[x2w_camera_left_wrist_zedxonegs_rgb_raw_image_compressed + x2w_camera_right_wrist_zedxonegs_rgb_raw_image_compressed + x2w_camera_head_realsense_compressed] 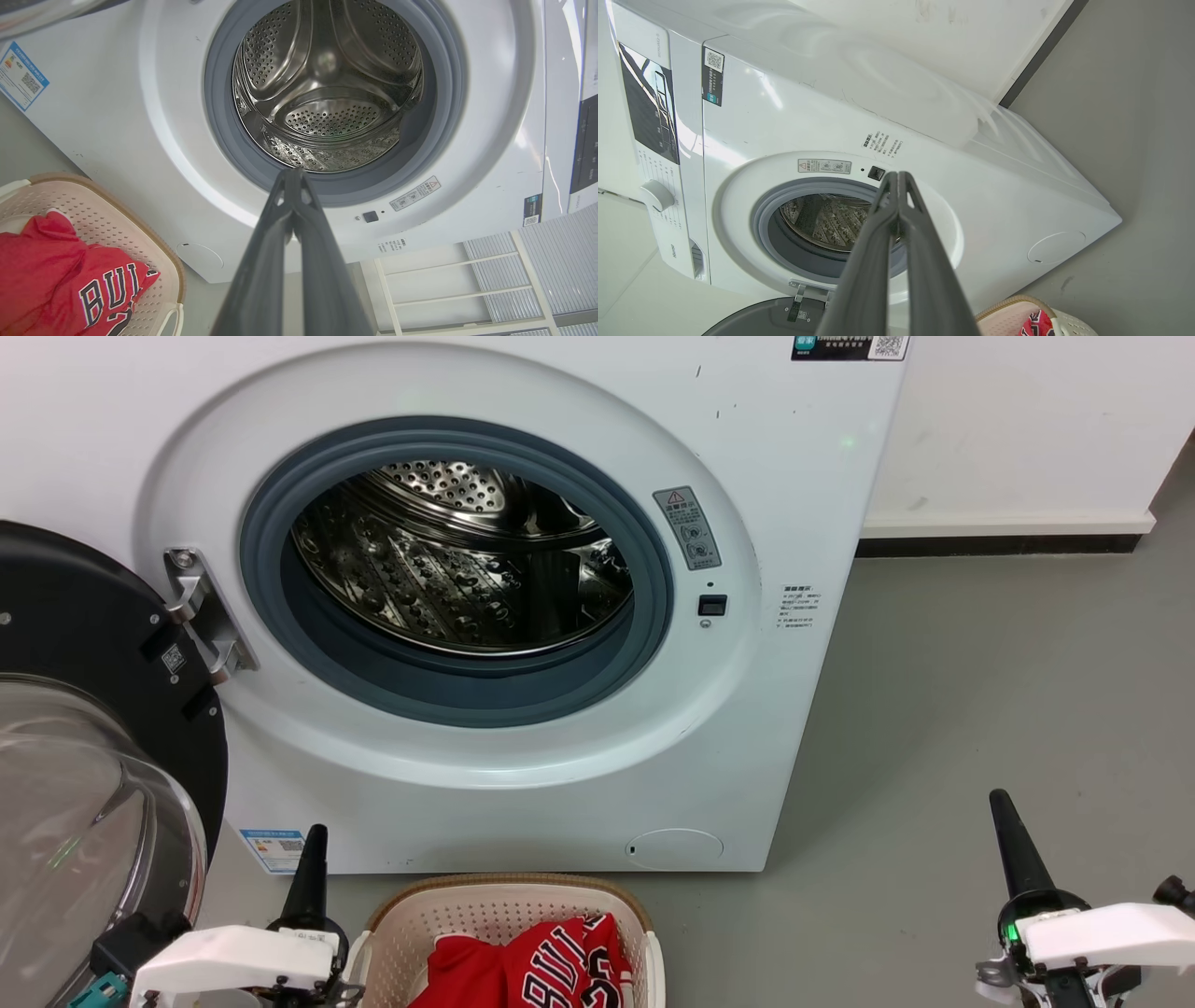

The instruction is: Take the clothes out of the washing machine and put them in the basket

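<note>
grey floor (pixel 980 709) meets a white wall (pixel 1027 420) (dark baseboard (pixel 999 545) between); white rack (pixel 467 295) in left wrist view.

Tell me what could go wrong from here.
The open black-rimmed glass door stands close beside the shut left claw; a swing of that arm could strike it. The red basketball jersey reaches the rim of the cream perforated plastic basket, and may spill over if the basket is nudged.
</note>
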{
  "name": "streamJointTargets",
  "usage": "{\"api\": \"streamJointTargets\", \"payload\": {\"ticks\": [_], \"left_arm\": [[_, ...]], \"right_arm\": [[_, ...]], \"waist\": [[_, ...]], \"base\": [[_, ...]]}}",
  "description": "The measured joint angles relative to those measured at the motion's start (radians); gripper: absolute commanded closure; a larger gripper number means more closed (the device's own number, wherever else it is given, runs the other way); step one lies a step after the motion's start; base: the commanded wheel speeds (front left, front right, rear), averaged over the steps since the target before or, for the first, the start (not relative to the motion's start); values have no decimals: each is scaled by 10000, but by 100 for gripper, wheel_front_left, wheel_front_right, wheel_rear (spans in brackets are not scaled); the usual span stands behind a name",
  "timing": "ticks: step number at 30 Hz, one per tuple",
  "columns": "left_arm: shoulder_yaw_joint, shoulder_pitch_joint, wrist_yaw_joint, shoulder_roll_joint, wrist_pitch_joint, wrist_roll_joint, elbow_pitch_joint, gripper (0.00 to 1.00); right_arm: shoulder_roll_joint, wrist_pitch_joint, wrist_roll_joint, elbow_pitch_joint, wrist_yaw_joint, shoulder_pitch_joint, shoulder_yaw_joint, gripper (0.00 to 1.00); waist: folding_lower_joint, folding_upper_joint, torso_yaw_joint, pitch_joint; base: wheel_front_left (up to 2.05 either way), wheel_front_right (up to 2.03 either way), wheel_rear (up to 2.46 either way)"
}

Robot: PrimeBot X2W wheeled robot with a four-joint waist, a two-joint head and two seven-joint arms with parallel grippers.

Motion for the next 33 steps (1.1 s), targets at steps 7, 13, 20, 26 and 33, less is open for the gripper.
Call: {"api": "streamJointTargets", "payload": {"ticks": [7,13,20,26,33], "left_arm": [[42,-129,-82,-15,174,-725,69,100],[73,-271,-104,-25,295,-1315,134,100],[104,-365,-173,-35,458,-1964,217,100],[123,-501,-230,-42,585,-2493,265,100],[150,-575,-267,-56,717,-3078,330,100]], "right_arm": [[-2,165,694,82,0,-105,-29,100],[0,309,1254,142,0,-245,-63,100],[0,466,1877,234,0,-346,-107,100],[0,625,2372,301,0,-451,-146,100],[2,767,2922,384,0,-523,-188,100]], "waist": [[0,0,21,45],[0,0,39,84],[-1,0,61,129],[-1,0,80,168],[-1,0,101,213]], "base": [[0,0,0],[0,0,0],[0,0,0],[0,0,0],[0,0,0]]}}
